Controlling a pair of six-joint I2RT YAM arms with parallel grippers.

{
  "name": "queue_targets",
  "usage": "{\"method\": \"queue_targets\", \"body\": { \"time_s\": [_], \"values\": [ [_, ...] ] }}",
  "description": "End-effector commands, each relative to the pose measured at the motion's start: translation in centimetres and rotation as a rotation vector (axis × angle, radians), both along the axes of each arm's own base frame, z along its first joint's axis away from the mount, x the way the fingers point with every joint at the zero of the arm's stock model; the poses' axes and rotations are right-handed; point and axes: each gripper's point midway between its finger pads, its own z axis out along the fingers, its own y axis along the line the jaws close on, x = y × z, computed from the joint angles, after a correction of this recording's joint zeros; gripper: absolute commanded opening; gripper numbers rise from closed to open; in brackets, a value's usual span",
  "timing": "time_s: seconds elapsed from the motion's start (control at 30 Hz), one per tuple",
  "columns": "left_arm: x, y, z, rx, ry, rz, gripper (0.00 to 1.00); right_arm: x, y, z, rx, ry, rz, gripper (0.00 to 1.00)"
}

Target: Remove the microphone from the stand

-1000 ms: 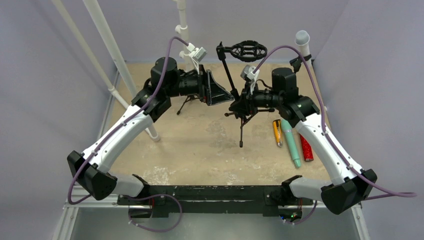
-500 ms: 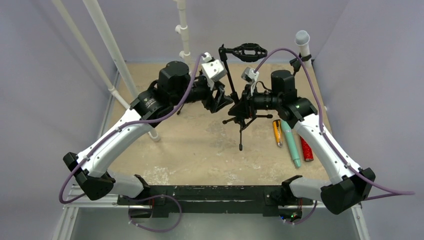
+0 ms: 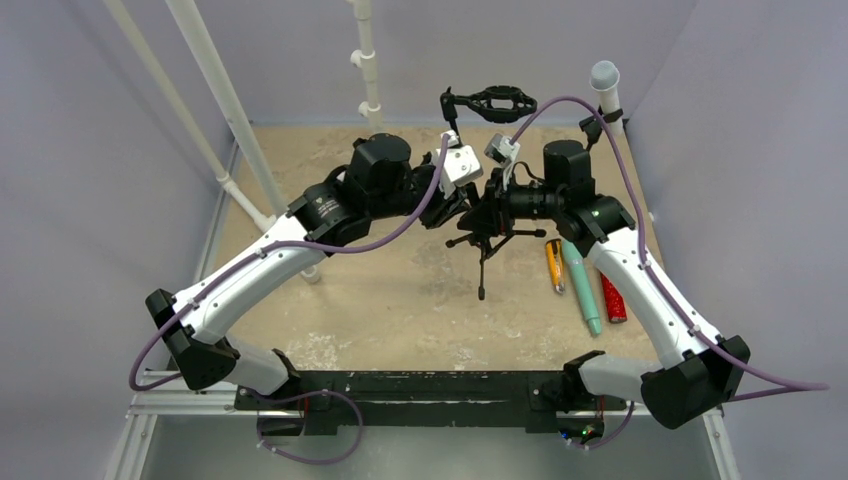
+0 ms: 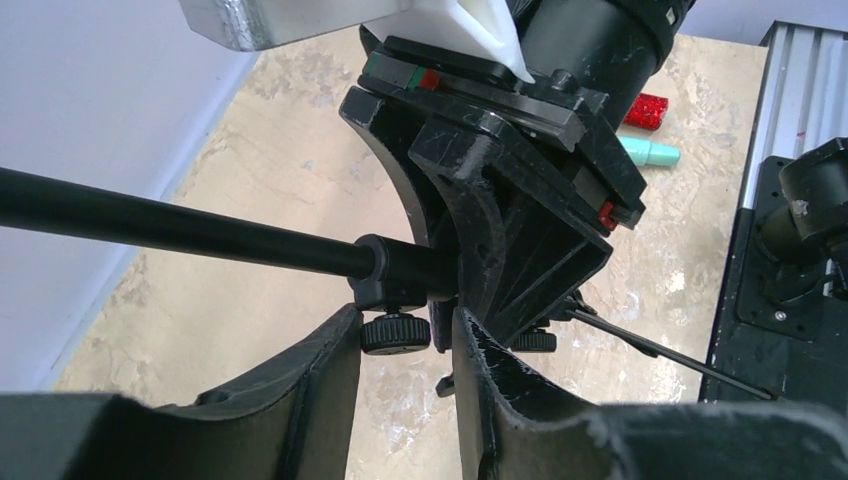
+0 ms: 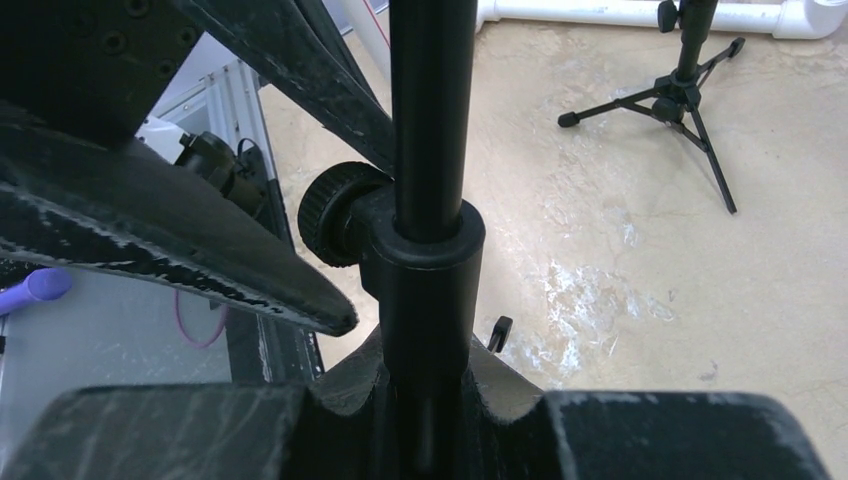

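top: stand (image 3: 482, 262) is standing mid-desk (image 3: 400, 300), both arms meeting at its pole (image 3: 450, 122); cannot tell any microphone in the top ring (image 3: 497, 100) | left wrist: left jaws are sitting narrow either side of the small knob (image 4: 395, 333), not pinching yet | right wrist: right jaws are squeezing the upright pole, knob to their left

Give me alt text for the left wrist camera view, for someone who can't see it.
The left gripper has its fingers either side of a small knurled knob on a black microphone stand, whose pole runs off left. Just beyond, the right gripper clamps the stand above a tan table.
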Motion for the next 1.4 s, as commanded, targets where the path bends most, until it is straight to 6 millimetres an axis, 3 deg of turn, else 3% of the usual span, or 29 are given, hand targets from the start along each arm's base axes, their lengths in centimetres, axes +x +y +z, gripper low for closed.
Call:
{"method": "queue_targets", "body": {
  "time_s": [0.0,0.13,0.3,0.5,0.53,0.57,0.63,0.73,0.8,1.0,1.17,1.37],
  "values": [
    [0.5,-0.3,1.9,-0.016,-0.062,0.004,0.31,-0.3,0.3,3.0,0.068,-0.108,0.032,0.0],
    [0.5,-0.3,1.5,-0.021,-0.035,0.015,0.0,-0.4,0.1,3.1,0.066,-0.119,0.03,0.0],
    [-1.7,-0.8,1.4,-0.115,0.144,-0.063,0.0,-0.1,-0.5,3.1,0.039,-0.17,0.007,0.0],
    [-3.1,-0.9,3.1,-0.405,0.62,-0.222,0.0,0.0,-1.1,2.9,0.004,-0.226,0.006,0.0],
    [-3.3,-0.9,2.9,-0.438,0.683,-0.248,0.01,0.0,-1.1,3.0,0.005,-0.227,0.007,0.0],
    [-3.4,-0.8,3.2,-0.469,0.733,-0.263,0.2,0.0,-1.2,2.9,0.004,-0.227,0.005,0.0],
    [-3.6,-0.7,3.9,-0.516,0.746,-0.296,0.49,0.0,-1.3,2.9,0.007,-0.227,0.005,0.0],
    [-3.4,-0.1,4.2,-0.5,0.668,-0.26,0.82,0.0,-1.4,2.8,0.008,-0.226,0.002,0.0],
    [-2.5,0.7,3.4,-0.438,0.576,-0.176,0.89,-0.1,-1.5,2.9,0.01,-0.225,0.0,0.0],
    [-0.3,2.8,4.2,-0.298,0.257,-0.026,0.9,0.0,-1.4,2.7,0.018,-0.211,-0.005,0.0],
    [-0.6,2.0,3.7,-0.088,-0.036,-0.015,0.85,0.1,-1.4,2.7,0.024,-0.203,-0.006,0.0],
    [0.3,0.8,2.9,0.022,-0.172,-0.016,0.71,0.0,-1.5,2.7,0.025,-0.199,-0.01,0.0]
  ]
}}
